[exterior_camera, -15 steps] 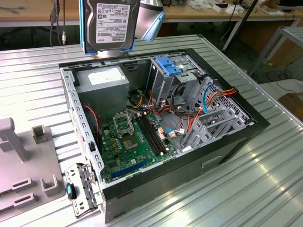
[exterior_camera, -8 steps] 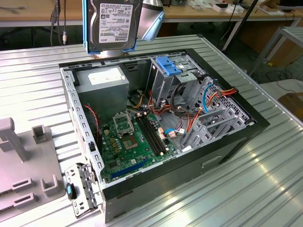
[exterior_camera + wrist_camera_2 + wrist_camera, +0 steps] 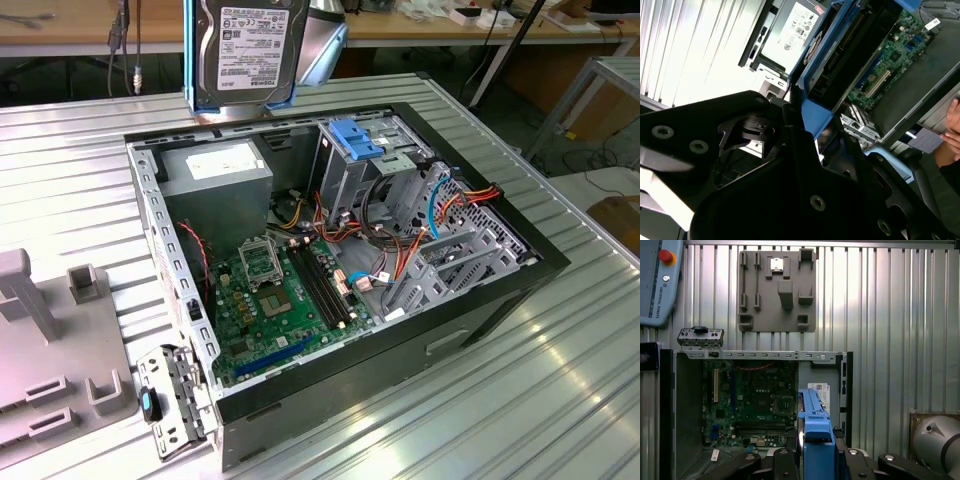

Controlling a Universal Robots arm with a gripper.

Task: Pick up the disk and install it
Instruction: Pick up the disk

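The disk (image 3: 245, 48) hangs upright above the far edge of the open computer case (image 3: 400, 330), its white label facing the exterior view and blue rails down both sides. In the first wrist view, my gripper (image 3: 817, 460) is shut on the disk (image 3: 816, 425), with black fingers (image 3: 782, 460) pressing the blue carrier from both sides. The second wrist view shows the disk (image 3: 840, 50) edge-on beyond the gripper (image 3: 805, 117), above the case interior. The drive cage with its blue bracket (image 3: 360, 135) lies below and toward the exterior view's right of the disk.
Inside the case are a grey power supply (image 3: 215, 170), the green motherboard (image 3: 280, 290) and bundled cables (image 3: 440, 215). A grey fixture plate (image 3: 40, 340) and a loose metal bracket (image 3: 170, 400) lie beside the case. A teach pendant (image 3: 657, 280) rests on the table. A hand (image 3: 952, 127) is nearby.
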